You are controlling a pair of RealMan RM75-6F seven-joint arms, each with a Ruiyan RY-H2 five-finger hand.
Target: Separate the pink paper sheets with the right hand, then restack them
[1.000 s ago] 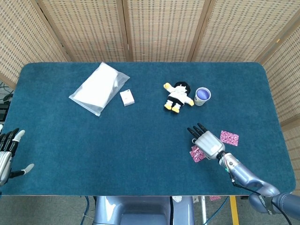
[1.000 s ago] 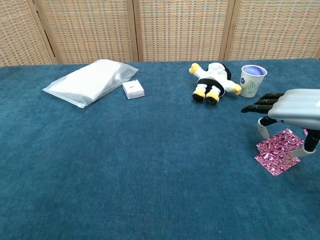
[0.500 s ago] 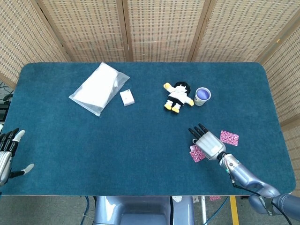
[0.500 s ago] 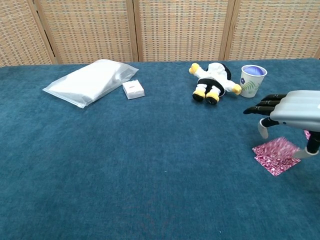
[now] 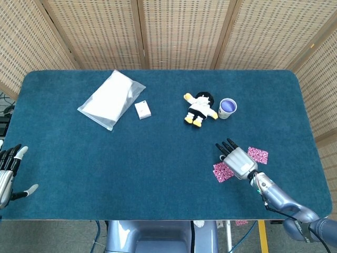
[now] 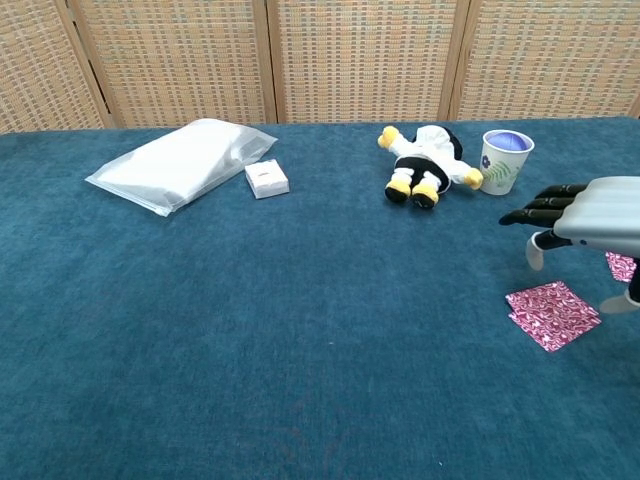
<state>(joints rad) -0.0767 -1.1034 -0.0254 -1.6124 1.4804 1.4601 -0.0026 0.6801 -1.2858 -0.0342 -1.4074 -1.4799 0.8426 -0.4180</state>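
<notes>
So the main risk here, as it can be judged: the pink sheet point(image 6: 553, 314) lying flat on the blue table point(image 5: 158, 168) is thin, and it could easily be pushed along the felt-like cloth instead of being picked up if the fingertips are brought down at a shallow angle. A second sheet point(image 5: 257, 155) is seen lying apart, just beyond the right hand point(image 5: 239, 162) in the head view, so the separating part looks done and the restacking is probably what's left. If the near sheet is actually more than one layer (a second edge seems to be peeking out at its lower left in the chest view, hard to say), layers could get dragged out of line or only one grabbed. A sloppy restack could also be caused by a skewed drop.

As for the pose: the right hand is held just above the table, palm down, with nothing held in it. The fingers are extended forward and slightly apart, thumb hanging down on the side. In the chest view it is seen hovering above and just right of the near sheet, not touching it.

The left hand point(image 5: 7, 171) is parked at the near left table edge, well apart from everything, fingers spread and nothing gripped.
</notes>
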